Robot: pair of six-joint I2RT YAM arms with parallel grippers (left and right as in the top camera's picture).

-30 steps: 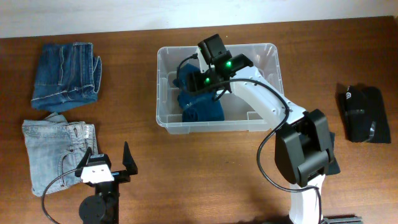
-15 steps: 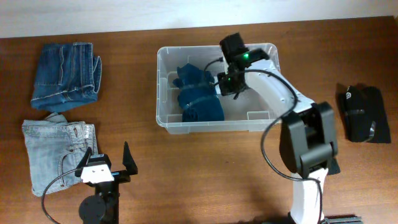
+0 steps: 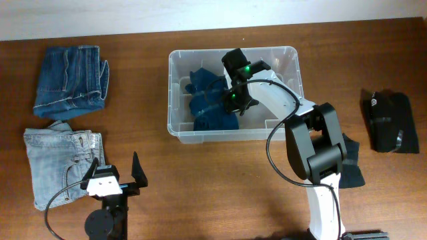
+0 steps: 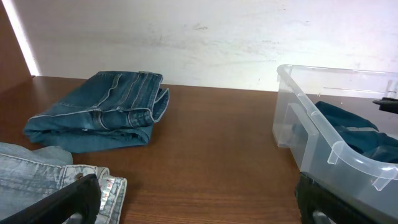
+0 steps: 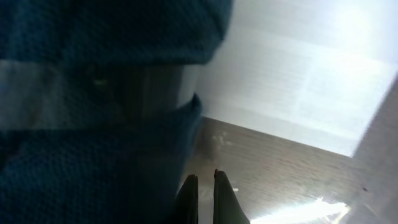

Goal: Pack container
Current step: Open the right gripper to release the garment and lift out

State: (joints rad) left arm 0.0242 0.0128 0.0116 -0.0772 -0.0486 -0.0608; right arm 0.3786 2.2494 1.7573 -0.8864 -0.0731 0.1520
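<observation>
Tabletop (image 3: 200,180) of dark wood fills the overhead view. The right arm (image 3: 288,110) reaches from the lower right of the frame up and leftward into the container (image 3: 175,93), a clear plastic bin that stands just above the middle of the frame, near the top edge of the table. Pale blue jeans (image 3: 60,163) lie folded at the lower left, and a darker pair of folded jeans (image 3: 70,80) lies at the upper left, right up against the pale pair. A black garment (image 3: 390,122) lies at the far right, well apart from the bin. Another dark cloth (image 3: 350,172) shows beside the right arm's base. Inside the bin, a rumpled dark blue cloth (image 3: 210,107) fills the left half. The right gripper (image 3: 233,101) hangs low at that cloth's right edge; the wrist camera shows its fingertips (image 5: 189,186) drawn nearly together with only a thin slit between them and nothing in it, just beside the blue fabric. The left gripper (image 3: 117,163) sits at the lower left of the frame, its fingers spread wide and empty, one tip over the edge of the pale jeans.
</observation>
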